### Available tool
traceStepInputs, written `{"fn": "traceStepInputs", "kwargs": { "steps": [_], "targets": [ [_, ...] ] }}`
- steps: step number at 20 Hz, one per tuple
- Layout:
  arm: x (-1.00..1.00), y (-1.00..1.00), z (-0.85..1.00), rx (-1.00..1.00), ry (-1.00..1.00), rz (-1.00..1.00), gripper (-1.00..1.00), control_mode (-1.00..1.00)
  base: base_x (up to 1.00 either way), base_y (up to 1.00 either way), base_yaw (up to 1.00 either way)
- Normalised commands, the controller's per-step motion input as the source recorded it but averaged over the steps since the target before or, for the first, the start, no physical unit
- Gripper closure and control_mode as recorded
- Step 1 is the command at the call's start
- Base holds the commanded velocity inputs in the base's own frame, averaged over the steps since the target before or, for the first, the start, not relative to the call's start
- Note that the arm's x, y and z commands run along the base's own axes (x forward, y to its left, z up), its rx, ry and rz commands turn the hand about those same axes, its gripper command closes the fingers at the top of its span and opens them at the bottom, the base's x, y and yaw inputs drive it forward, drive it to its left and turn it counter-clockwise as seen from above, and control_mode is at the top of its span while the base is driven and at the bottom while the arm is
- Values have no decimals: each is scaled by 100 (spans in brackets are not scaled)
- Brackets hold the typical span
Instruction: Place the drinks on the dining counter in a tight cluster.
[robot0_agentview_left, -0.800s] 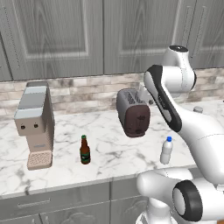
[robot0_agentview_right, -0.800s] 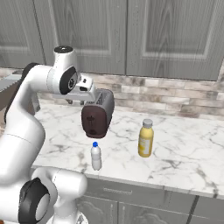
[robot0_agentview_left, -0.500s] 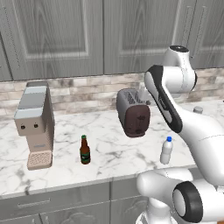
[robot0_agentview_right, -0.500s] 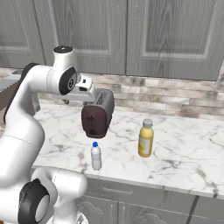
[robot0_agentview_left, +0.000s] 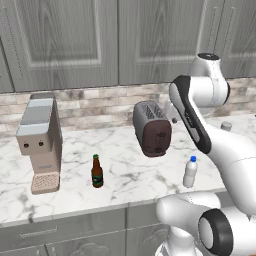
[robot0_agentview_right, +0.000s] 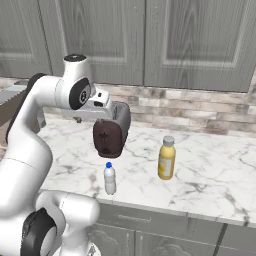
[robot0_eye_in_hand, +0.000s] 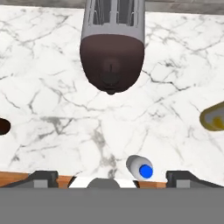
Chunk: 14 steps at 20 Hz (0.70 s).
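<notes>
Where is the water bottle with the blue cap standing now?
The water bottle stands upright near the worktop's front edge, in front of the toaster, with the juice bottle to its right in the right base view.

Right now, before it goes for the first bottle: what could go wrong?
1. The water bottle stands near the counter's front edge; a sideways nudge from the open gripper might tip it off.
2. The toaster sits close behind it, so the arm could clip it.
3. The beer bottle and juice bottle stand far apart, so each needs its own trip.
</notes>
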Motion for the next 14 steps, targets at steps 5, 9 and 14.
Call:
{"fn": "traceStepInputs", "kwargs": {
  "steps": [5,9,14],
  "targets": [
    [-22,-20,-44,-4,3,0,-100,-100,0,0,0],
    [-22,-22,-68,0,0,0,-100,-100,0,0,0],
    [-25,-16,-60,0,0,0,-100,-100,0,0,0]
  ]
}}
